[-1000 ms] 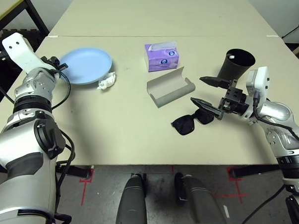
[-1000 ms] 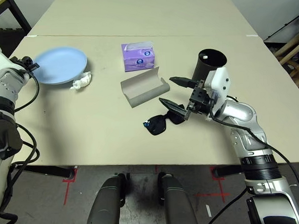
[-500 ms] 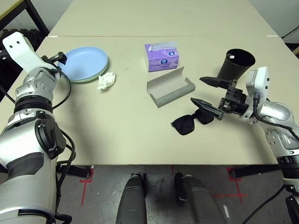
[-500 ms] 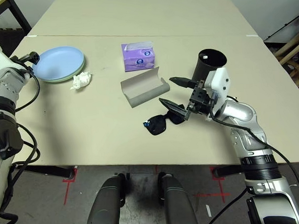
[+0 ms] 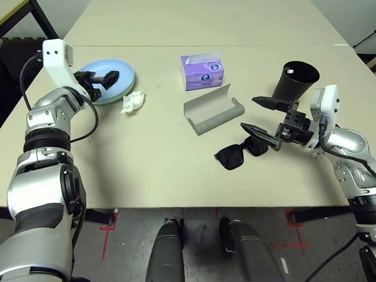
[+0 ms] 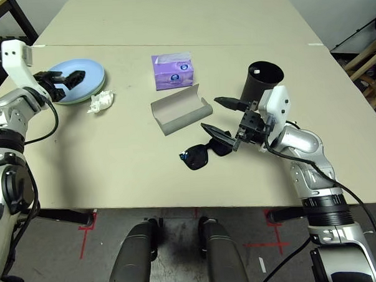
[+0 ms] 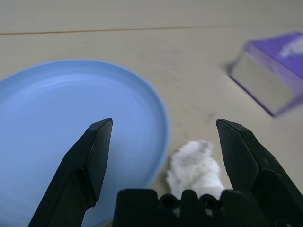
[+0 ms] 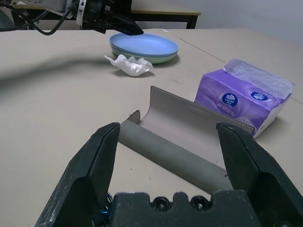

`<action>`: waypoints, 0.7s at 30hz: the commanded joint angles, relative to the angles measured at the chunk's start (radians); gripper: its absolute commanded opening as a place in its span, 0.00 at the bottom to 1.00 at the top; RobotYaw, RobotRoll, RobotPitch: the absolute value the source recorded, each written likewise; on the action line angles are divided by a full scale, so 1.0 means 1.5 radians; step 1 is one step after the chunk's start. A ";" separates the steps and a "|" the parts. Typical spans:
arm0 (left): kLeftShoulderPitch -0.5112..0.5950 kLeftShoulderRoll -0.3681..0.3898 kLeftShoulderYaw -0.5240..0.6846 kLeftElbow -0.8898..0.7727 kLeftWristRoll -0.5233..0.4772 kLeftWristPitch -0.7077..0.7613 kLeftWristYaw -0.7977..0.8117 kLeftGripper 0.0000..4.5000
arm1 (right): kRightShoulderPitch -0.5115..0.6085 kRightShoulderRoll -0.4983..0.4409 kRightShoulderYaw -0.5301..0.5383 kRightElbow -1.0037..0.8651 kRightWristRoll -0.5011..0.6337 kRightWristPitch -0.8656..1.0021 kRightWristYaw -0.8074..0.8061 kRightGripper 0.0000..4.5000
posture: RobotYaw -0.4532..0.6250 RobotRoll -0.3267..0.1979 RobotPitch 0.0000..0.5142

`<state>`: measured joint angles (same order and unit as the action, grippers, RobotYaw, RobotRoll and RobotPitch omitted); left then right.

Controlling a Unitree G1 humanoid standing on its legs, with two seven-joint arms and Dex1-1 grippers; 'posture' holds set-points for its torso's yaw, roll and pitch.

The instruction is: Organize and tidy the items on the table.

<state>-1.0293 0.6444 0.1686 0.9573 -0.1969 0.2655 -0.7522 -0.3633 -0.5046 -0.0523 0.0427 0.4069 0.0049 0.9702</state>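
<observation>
Pincer fingers on the left pincer [image 5: 104,78] stand wide apart and hold nothing, hanging over the blue plate [image 5: 124,75]. The tissue wad [image 5: 132,103] lies just beside the plate on the surface [image 5: 145,161]. The right pincer [image 5: 260,115] is wide open too, empty, over the sunglasses [image 5: 241,153]. If the left one drops carelessly, it might knock the plate.

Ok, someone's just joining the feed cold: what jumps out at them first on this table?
Probably the purple tissue box at the table's middle, the one bright thing, with the open grey glasses case just in front of it. Next, the right gripper, open, poised over the black sunglasses beside the black cup. Far left, the open left gripper hovers over the stacked plates, a tissue wad beside them.
</observation>
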 commanded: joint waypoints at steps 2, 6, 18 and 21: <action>0.043 -0.001 -0.037 -0.067 0.012 0.022 -0.063 0.99 | 0.006 -0.003 -0.006 -0.002 0.003 -0.001 0.002 1.00 | 0.54 0.62 0.35; 0.075 0.003 -0.061 -0.104 0.017 0.033 -0.100 0.99 | 0.006 -0.003 -0.006 -0.005 0.004 0.001 0.002 1.00 | 0.54 0.62 0.35; 0.127 0.025 -0.119 -0.144 0.059 0.047 -0.145 0.99 | 0.006 -0.002 -0.008 0.000 0.006 -0.003 0.004 1.00 | 0.54 0.62 0.35; 0.128 0.024 -0.116 -0.141 0.062 0.051 -0.141 0.99 | 0.006 -0.002 -0.008 0.000 0.006 -0.004 0.005 1.00 | 0.54 0.62 0.35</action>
<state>-0.8482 0.6726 0.0071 0.7532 -0.1176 0.3336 -0.9570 -0.3630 -0.5047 -0.0526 0.0416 0.4073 0.0051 0.9698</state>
